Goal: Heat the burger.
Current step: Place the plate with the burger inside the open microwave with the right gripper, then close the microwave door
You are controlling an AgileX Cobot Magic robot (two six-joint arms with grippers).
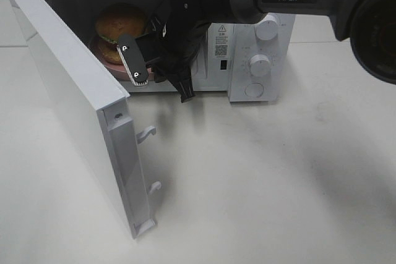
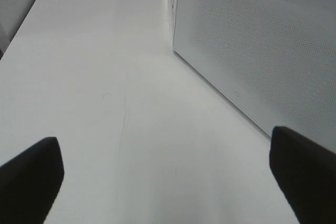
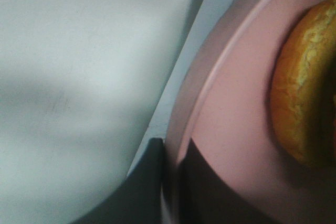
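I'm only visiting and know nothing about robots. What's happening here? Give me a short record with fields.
Microwave: on the table, door wide open
Burger: inside the microwave, on the plate
Plate: pink, rim clamped by the right gripper
Right gripper: at the microwave's mouth, shut on the plate
Left gripper: open, holding nothing, over the table beside the microwave
Stage: burger is in, door not yet closed

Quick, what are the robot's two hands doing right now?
Left hand: open, holding nothing.
Right hand: closed on the pink plate rim.
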